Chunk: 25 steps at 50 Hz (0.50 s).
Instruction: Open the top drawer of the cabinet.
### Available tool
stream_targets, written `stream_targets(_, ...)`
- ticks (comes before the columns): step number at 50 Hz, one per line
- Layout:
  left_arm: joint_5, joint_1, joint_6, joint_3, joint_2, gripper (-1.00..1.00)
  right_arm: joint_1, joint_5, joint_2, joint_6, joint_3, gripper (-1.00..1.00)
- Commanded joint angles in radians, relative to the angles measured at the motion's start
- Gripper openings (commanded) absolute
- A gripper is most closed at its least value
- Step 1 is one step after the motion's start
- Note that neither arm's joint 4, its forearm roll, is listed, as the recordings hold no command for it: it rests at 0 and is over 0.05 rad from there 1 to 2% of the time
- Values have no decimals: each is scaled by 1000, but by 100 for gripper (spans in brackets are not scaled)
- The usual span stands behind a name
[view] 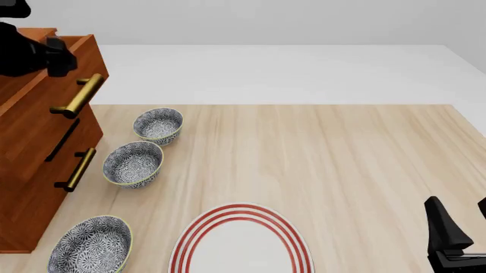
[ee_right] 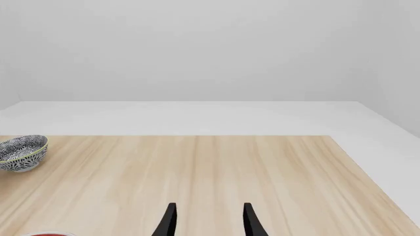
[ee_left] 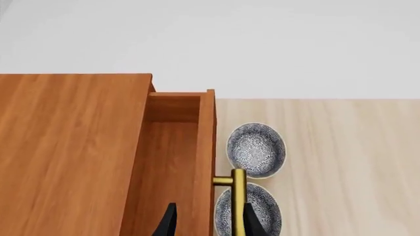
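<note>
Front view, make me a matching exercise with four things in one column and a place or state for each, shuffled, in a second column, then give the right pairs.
1. reddish-brown wooden top drawer
2. white round plate with red rings
3. right gripper
4. brass-gold bar handle of the top drawer

A. open, empty, at the table's near right corner
B. pulled partway out of the cabinet
C. near edge, centre
D. clear of the left gripper's fingers

Pairs: 1-B, 2-C, 3-A, 4-D

Light wood table point(view: 342, 159) carries cabinet point(view: 31, 170), three patterned bowls point(view: 133, 164), red-ringed plate point(view: 241, 244).
</note>
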Motion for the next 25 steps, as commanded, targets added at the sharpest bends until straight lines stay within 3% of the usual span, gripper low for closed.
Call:
stream_targets(1, -13, 3, 5, 7, 16, 100, 0, 0, 0, 0, 0, 100)
stream_targets(25, -34, 4, -1, 27, 46, 100, 0, 0, 0, 0, 0, 100)
